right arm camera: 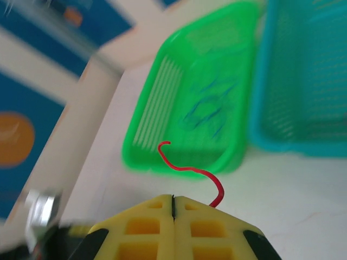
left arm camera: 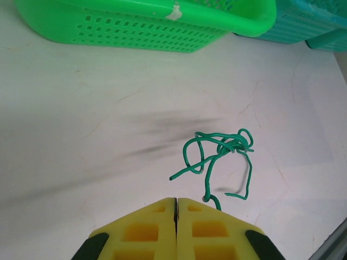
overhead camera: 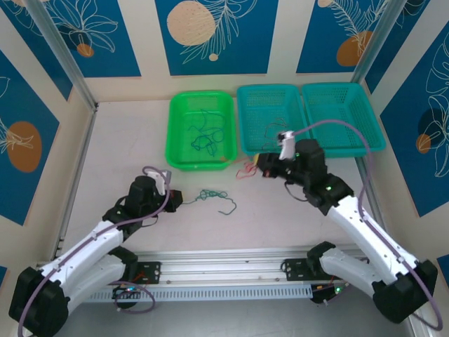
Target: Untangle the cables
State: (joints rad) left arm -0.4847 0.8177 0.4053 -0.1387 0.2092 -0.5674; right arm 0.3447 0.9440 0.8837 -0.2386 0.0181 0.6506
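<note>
While both sit fully closed, left tool (left arm camera: 176, 201) pinches green cable (left arm camera: 234, 145) over white bench (left arm camera: 81, 108); right tool (right arm camera: 172, 197) pinches red cable (right arm camera: 191, 169) near green basket (right arm camera: 142, 130).

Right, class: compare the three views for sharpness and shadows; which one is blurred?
Right wrist view: blurred, the green basket smeared, the red wire clearer. Left wrist view: sharp, the green wire crisp, a soft dark shadow on the table. Top view: evenly lit.
</note>
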